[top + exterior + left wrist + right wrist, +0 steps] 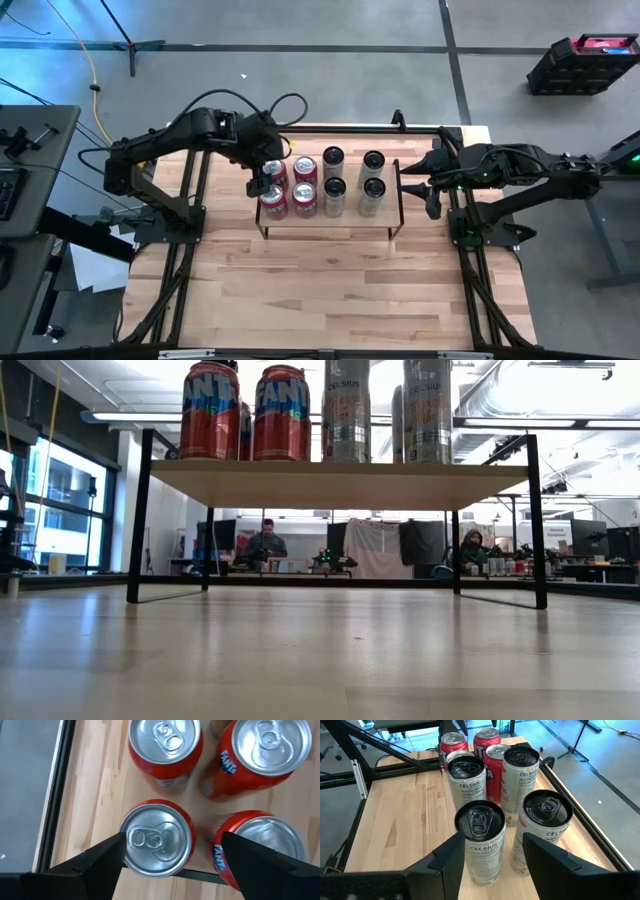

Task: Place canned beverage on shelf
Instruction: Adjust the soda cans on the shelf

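Shelf (pixel 328 222) sits at the far middle of the desk (pixel 320 290), holding eight upright cans: four red Fanta cans at its left end, four slim silver Celsius cans to their right. Left hand (pixel 264 185) hangs over the shelf's left end, above the far-left Fanta can (pixel 157 839); in the left wrist view its fingers (pixel 102 860) stand open on both sides of that can's top, not touching it. The other three Fanta cans (pixel 165 742) stand close around it. Right hand (pixel 432 200) hovers just off the shelf's right end, beside the rail, fingers (pixel 451 857) apart and empty, pointing at the nearest Celsius can (pixel 481 840). In the low view, can bottoms show on the raised board. People sit at desks in the room behind.
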Motion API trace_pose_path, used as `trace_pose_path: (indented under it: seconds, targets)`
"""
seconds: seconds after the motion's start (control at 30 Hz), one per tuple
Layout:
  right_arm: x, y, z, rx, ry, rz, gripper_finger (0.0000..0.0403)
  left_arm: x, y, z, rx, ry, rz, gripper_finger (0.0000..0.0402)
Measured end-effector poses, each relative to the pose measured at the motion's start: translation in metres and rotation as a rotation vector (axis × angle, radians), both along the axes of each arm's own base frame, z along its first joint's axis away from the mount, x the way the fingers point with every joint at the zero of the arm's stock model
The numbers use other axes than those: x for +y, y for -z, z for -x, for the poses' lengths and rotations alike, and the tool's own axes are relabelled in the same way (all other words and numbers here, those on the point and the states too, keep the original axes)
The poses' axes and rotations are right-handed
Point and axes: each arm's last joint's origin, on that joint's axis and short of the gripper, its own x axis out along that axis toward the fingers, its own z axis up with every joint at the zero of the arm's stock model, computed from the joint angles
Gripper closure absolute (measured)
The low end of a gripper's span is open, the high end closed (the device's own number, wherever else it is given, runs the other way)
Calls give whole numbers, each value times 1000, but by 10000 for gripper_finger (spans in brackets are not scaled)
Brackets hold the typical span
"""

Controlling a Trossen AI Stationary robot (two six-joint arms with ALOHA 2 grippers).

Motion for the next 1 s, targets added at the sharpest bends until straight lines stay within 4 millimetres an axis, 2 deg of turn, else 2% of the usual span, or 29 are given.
trace_pose_path:
  seconds: [0.53, 1.0]
  targets:
    - [0, 0, 0, -7, 21, -38, 219, -6, 1, 1, 31, -48, -50, 86]
    - [0, 0, 0, -10, 30, -56, 219, -14, 2, 1, 52, -20, -46, 86]
